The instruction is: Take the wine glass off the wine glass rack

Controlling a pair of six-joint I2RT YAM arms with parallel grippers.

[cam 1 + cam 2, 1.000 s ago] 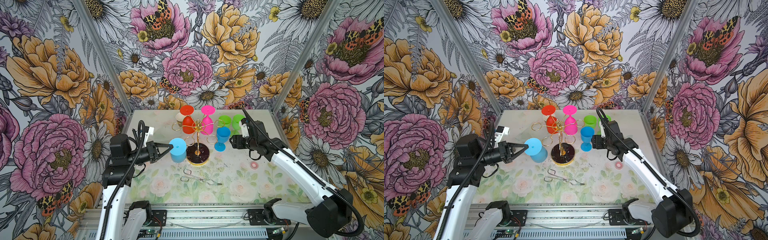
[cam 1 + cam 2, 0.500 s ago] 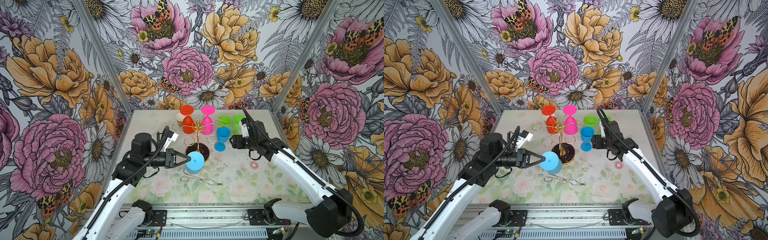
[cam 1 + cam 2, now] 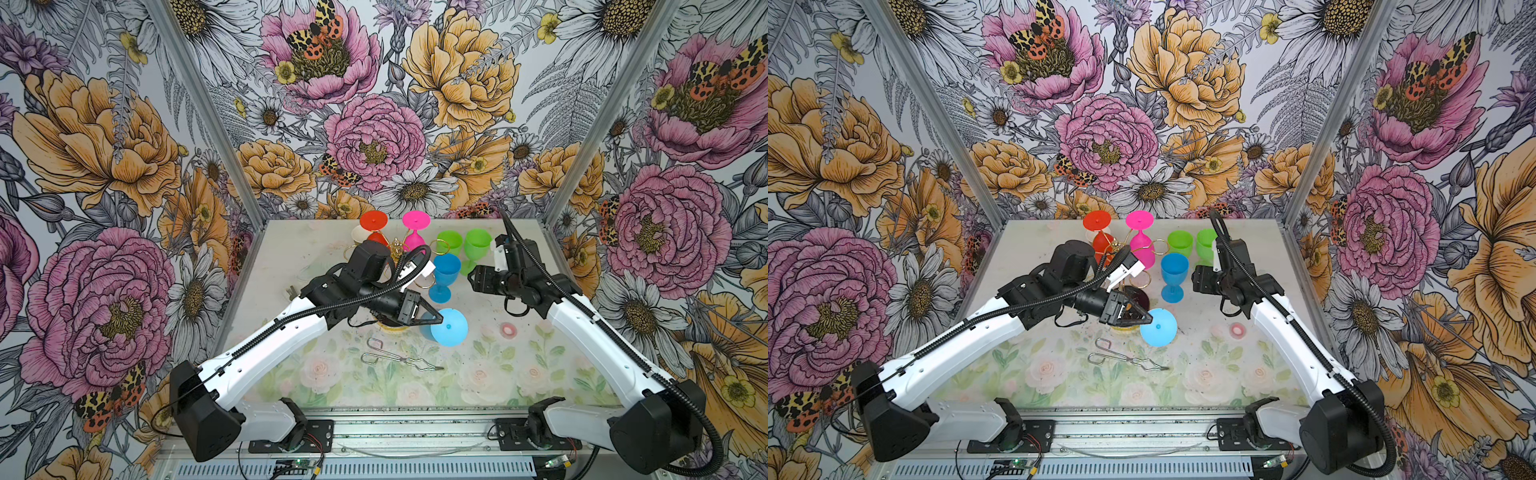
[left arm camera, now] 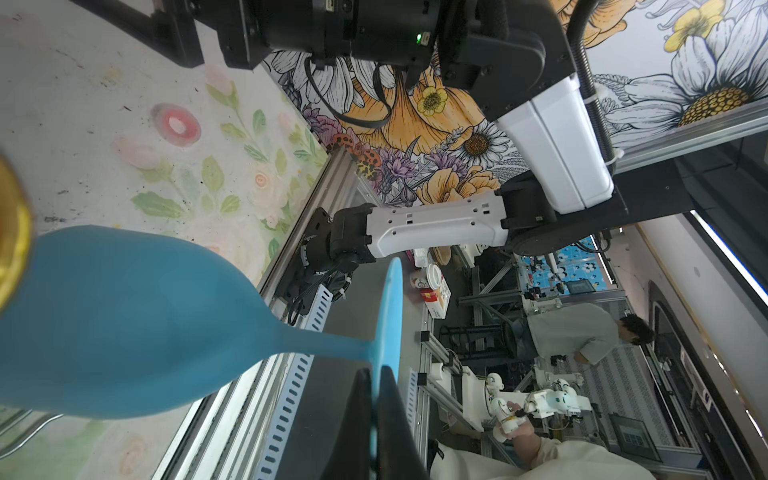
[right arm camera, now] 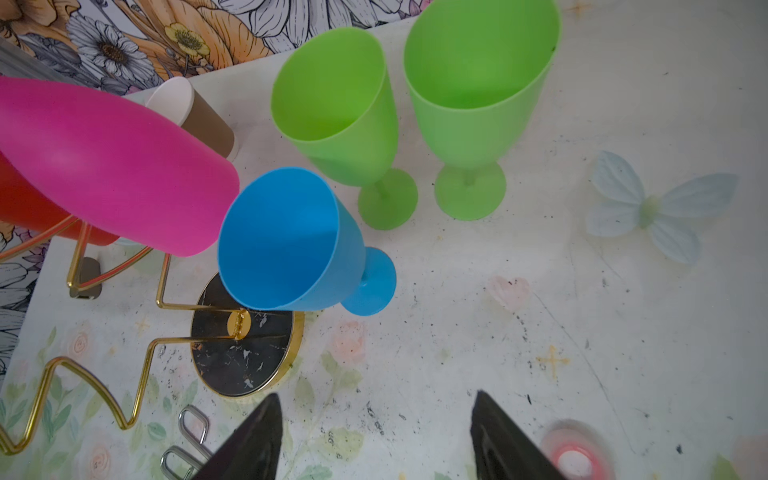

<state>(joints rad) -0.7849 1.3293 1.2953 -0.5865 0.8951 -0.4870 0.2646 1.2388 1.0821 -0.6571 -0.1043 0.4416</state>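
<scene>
Mid-table, toward back edge: wine glass rack (image 5: 245, 353); red glass (image 3: 373, 220) and pink glass (image 3: 415, 219) hang inverted on it.
Just front of its base: light-blue wine glass (image 3: 448, 328), upside down in the air, foot disc up, off the loops.
Left gripper (image 4: 376, 376): jaws clamped on that foot disc's rim.
Right gripper (image 5: 376, 395): jaws apart, near the upright blue glass (image 5: 286, 241).

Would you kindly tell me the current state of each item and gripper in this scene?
light blue wine glass: off the wine glass rack, upside down
left gripper: shut on its foot
right gripper: open, empty
red glass: hanging inverted on the rack
pink glass: hanging inverted on the rack
blue glass: upright on the table
green glasses: both upright
tongs: lying flat
</scene>
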